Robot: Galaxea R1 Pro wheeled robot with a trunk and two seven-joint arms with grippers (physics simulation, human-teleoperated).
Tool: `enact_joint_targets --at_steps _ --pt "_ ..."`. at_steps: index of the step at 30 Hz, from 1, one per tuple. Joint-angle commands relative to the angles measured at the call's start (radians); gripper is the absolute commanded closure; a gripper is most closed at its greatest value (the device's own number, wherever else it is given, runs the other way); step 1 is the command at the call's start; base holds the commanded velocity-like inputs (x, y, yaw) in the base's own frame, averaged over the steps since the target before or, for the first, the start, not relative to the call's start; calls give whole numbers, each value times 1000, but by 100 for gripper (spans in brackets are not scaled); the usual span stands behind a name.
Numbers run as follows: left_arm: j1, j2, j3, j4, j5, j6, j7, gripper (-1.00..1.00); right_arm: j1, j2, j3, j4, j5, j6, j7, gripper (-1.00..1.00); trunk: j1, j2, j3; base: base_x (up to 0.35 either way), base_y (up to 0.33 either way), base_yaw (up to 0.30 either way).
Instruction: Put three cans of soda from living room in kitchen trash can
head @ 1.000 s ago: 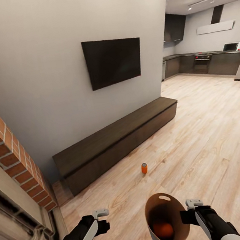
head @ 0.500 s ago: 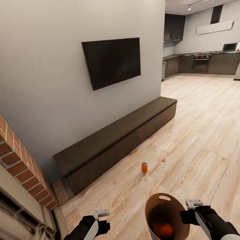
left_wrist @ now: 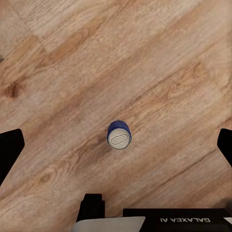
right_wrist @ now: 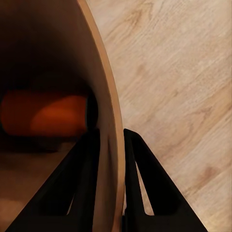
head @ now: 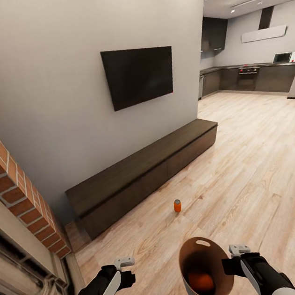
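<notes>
the left gripper (left_wrist: 116, 140) hangs straight above the dark blue can (left_wrist: 119, 136), which stands upright on the wood floor (left_wrist: 159, 63) with its silver top facing up. the fingers (left_wrist: 9, 150) are spread wide, one at each edge of the left wrist view, with the can centred between them and well below. the step in hand looks like picking up this can, and doing it well probably means lowering straight down so the fingers pass either side of the round body, then closing on the mid-wall and not the rim, since a smooth metal cylinder can slip or tip if nudged off centre.

the right gripper (right_wrist: 108, 150) has its fingers clamped on the wall of the trash can (head: 205, 271), one inside and one outside the thin rim. inside the bin an orange can (right_wrist: 46, 115) lies on its side against the brown-tan lining. holding the bin level would keep it from rolling out.

the second orange can (head: 177, 206) stands upright on the floor near the long dark wooden bench (head: 142, 176), well ahead of both arms. the floor is pale plank with visible grain and knots; the bench is matt and boxy. the kitchen (head: 255, 74), with dark cabinets, lies far off to the right.
</notes>
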Motion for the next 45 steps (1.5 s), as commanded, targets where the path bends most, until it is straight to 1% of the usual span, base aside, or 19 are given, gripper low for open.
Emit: enact_joint_targets --at_steps 1,6,7,10,20,21,23,24,27,28,30,31,34,35,39,45 --pt "0 0 0 0 0 0 0 -100 0 0 -2 0 -14 2 7 100 0 0 0 0 0 0" --pt "0 0 0 0 0 0 0 -100 0 -1 0 -3 -12 10 6 100 0 0 0 0 0 -32" --pt "0 0 0 0 0 0 0 -100 0 -1 0 -3 -12 18 6 100 0 0 0 0 0 -52" --pt "0 0 0 0 0 0 0 -100 0 -3 -2 -9 -14 73 6 100 0 0 0 0 0 -28" --pt "0 -1 0 0 0 0 0 -100 -15 -5 -2 -14 -7 134 -3 100 0 0 0 0 0 -6" --pt "0 -2 0 0 0 0 0 -100 -29 -11 0 -16 -6 164 -5 100 0 0 0 0 0 0" --pt "0 -1 0 0 0 0 0 -100 -52 -21 1 -18 -5 194 -6 100 0 0 0 0 0 0" --pt "0 -1 0 0 0 0 0 -100 -82 -35 2 -19 -4 219 -7 100 0 0 0 0 0 0" --pt "0 0 0 1 0 0 0 -100 -128 -60 3 -19 -2 241 -8 100 0 0 0 0 0 0" --pt "0 0 0 1 0 0 0 -100 -154 -79 4 -20 2 249 -8 100 0 0 0 0 0 0" --pt "0 0 0 1 0 0 0 -100 -173 -98 4 -20 14 254 -8 100 0 0 0 0 0 0" --pt "0 0 0 1 0 0 0 -100 -185 -120 4 -20 32 257 -9 100 0 0 0 0 0 0" --pt "0 0 0 1 0 0 0 -100 -195 -151 3 -19 52 258 -9 100 0 0 0 0 0 0" --pt "0 0 0 1 0 0 0 -100 -199 -166 3 -19 60 258 -9 100 0 0 0 0 0 0" --pt "0 -1 1 1 0 1 0 -100 -202 -182 2 -18 67 258 -7 100 0 0 0 0 0 0" --pt "0 -1 1 1 2 6 1 -100 -204 -186 4 -18 70 259 -2 100 0 0 0 0 0 0"
